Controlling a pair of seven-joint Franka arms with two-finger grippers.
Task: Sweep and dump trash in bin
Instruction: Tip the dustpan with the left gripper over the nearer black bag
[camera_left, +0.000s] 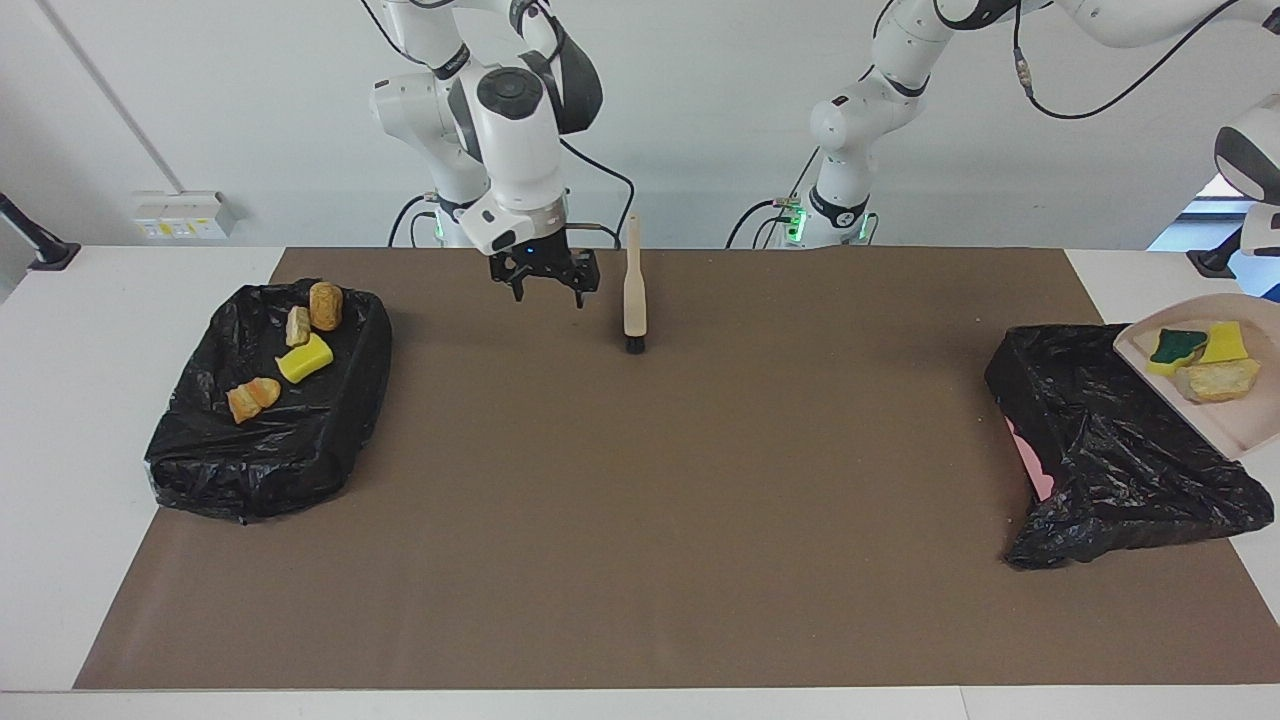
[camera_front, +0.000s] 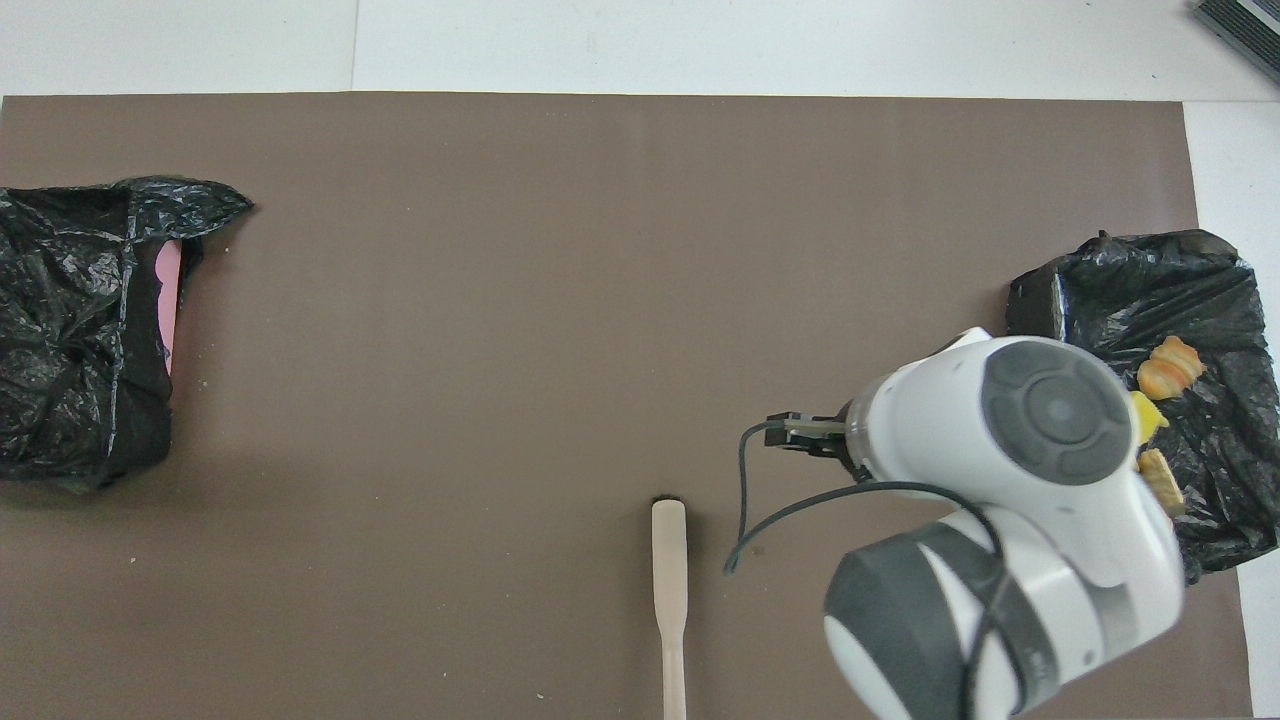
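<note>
A beige dustpan (camera_left: 1250, 420) hangs in the air over the outer edge of the black-bagged bin (camera_left: 1110, 460) at the left arm's end of the table. It carries trash: a yellow sponge with a green layer (camera_left: 1177, 347), a plain yellow sponge (camera_left: 1227, 342) and a tan lump (camera_left: 1220, 380). My left gripper is cut off by the frame edge and stays shut on the dustpan's handle. My right gripper (camera_left: 548, 290) hangs open and empty over the mat, beside the brush (camera_left: 634, 295).
The brush (camera_front: 669, 590) lies flat on the brown mat near the robots. A second black-bagged tray (camera_left: 300, 440) at the right arm's end holds several scraps, among them a yellow sponge (camera_left: 305, 358). The bin (camera_front: 70, 330) shows a pink wall.
</note>
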